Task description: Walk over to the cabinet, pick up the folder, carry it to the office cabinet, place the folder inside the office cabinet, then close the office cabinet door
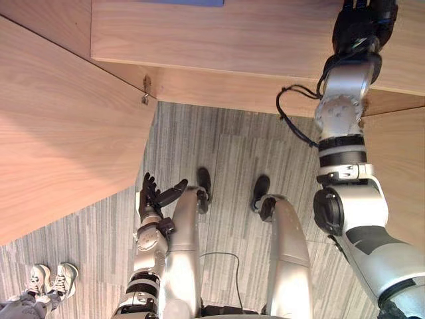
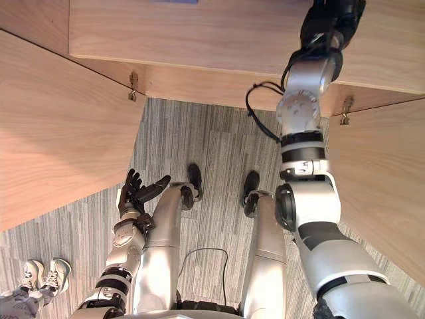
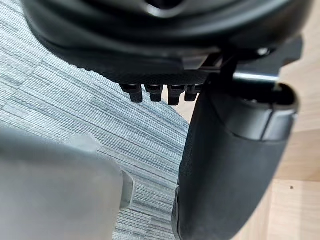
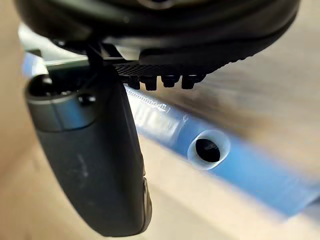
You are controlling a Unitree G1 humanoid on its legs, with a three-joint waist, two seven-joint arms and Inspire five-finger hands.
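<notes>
Right hand [image 4: 95,165], fingers loose and empty, hovered just short of blue plastic folder [image 4: 250,170] on far wooden cabinet [image 1: 232,40]; left hand [image 1: 151,196] hung open, well apart.

Folder [image 4: 260,172]: on cabinet shelf [image 1: 232,40], just beyond right hand [image 1: 362,23].
Left door [image 1: 60,133], right door [image 1: 398,173]: flanking the shelf.
Shoes [image 1: 50,279]: floor [image 1: 226,153], left.

I record the folder [image 4: 260,172] as blue, with a round finger hole [image 4: 207,149] ringed in pale plastic and a pale label strip beside it; it rests on the light wood of the cabinet [image 1: 232,33]; whether upright or flat, I cannot tell; the left door [image 1: 60,126] and right door [image 2: 378,179] stand open.
</notes>
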